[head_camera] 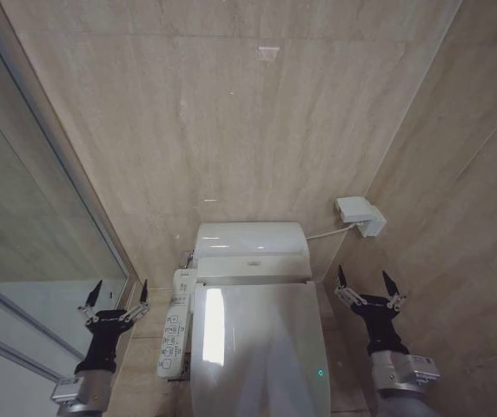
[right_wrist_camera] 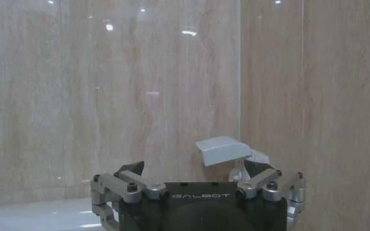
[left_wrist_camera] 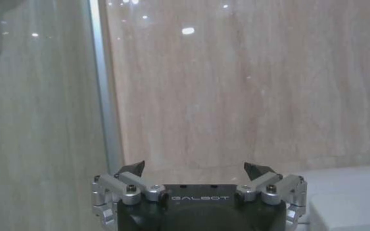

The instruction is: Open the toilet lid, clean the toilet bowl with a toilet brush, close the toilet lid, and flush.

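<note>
The toilet lid (head_camera: 257, 347) lies shut and glossy white, covering the toilet bowl, which is hidden beneath it. A white button panel (head_camera: 173, 334) runs along the toilet's left side. My left gripper (head_camera: 119, 294) hovers open to the left of that panel, fingers pointing at the back wall, with nothing between them. To the right of the lid, my right gripper (head_camera: 363, 278) is also open and holds nothing. The left wrist view shows my left gripper (left_wrist_camera: 196, 168) open, the right wrist view my right gripper (right_wrist_camera: 194, 167) open. The toilet brush is out of view.
The white tank cover (head_camera: 250, 252) stands against the beige tiled back wall. A white wall box (head_camera: 360, 215) with a cable sits on the right wall, the same wall box (right_wrist_camera: 223, 150) just beyond my right gripper. A glass partition with a metal frame (head_camera: 57, 165) closes the left side.
</note>
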{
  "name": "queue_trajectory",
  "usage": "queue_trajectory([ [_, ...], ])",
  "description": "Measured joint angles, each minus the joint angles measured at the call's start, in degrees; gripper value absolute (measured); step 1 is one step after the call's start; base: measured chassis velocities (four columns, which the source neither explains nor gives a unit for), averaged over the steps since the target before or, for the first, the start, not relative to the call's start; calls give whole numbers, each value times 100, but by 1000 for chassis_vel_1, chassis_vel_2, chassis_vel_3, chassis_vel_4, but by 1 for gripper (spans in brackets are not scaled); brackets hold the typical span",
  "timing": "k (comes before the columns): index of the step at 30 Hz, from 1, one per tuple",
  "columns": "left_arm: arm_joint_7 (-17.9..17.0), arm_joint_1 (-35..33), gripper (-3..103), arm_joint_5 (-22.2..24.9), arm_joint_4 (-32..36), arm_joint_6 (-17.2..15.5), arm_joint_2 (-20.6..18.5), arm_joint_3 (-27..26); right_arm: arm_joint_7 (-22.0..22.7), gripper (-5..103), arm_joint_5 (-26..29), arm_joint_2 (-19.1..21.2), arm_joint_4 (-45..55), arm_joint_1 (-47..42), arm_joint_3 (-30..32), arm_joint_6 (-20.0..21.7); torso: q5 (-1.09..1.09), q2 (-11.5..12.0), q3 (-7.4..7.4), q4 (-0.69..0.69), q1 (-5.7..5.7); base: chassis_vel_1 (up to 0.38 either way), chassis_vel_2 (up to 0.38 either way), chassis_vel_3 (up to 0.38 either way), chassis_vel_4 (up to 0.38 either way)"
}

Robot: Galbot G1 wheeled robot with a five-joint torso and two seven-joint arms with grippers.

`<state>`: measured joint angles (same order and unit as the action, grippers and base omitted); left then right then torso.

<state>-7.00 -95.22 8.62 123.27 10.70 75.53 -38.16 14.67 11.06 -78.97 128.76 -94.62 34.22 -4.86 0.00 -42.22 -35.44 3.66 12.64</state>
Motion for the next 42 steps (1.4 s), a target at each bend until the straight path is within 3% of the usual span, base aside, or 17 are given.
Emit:
queue_trajectory([
  [13, 84, -46, 100, 111, 130, 36, 344, -128, 0, 100, 0, 0, 0, 0, 0, 0, 0, 0, 0, 0, 1, 0, 0, 0, 0],
  [42, 186, -108, 100, -88, 303, -57, 340, 82, 0, 100, 0, 0, 0, 0, 0, 0, 0, 0, 0, 0, 1, 0, 0, 0, 0],
])
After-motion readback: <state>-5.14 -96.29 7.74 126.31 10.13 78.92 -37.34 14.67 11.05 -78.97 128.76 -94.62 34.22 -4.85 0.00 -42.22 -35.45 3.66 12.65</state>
